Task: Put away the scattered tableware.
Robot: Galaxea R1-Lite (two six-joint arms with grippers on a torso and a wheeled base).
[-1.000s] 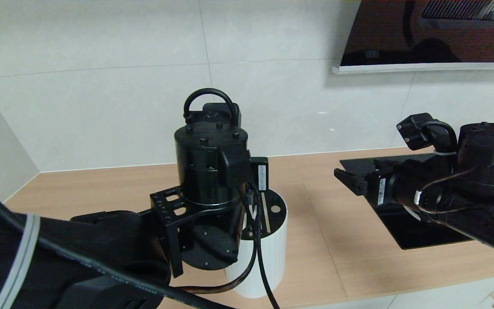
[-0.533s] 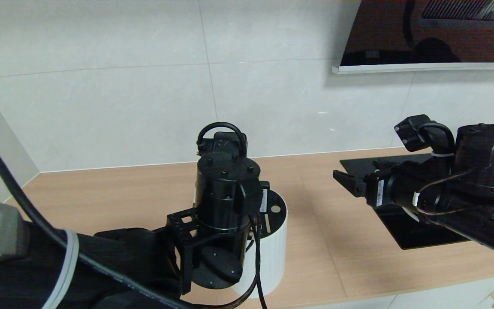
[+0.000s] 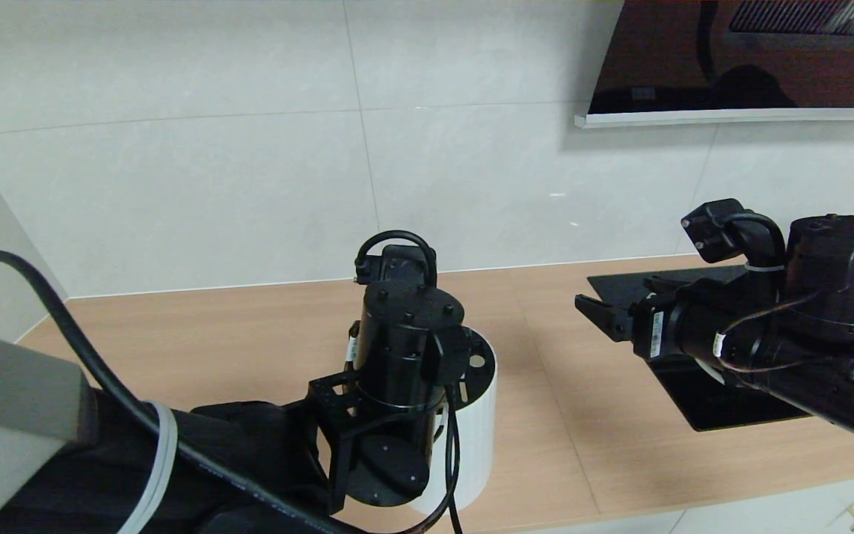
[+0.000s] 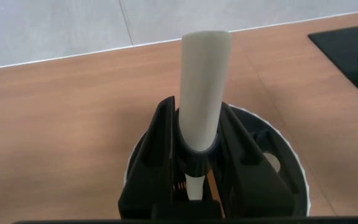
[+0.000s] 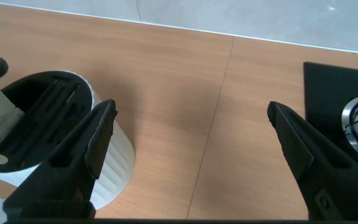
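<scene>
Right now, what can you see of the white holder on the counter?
The white holder is an upright, plastic-looking cylinder with a ribbed wall and a black top with slots and a round hole. It stands on the wooden counter. The left end effector holds a cream-handled utensil just over its top.

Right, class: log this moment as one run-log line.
left gripper: shut on cream-handled utensil, above white holder | right gripper: open, empty, over counter beside cooktop

Head camera overlooks the counter (image 3: 212, 334); both wrist cameras, nearer, share the holder (image 3: 471, 445).
</scene>
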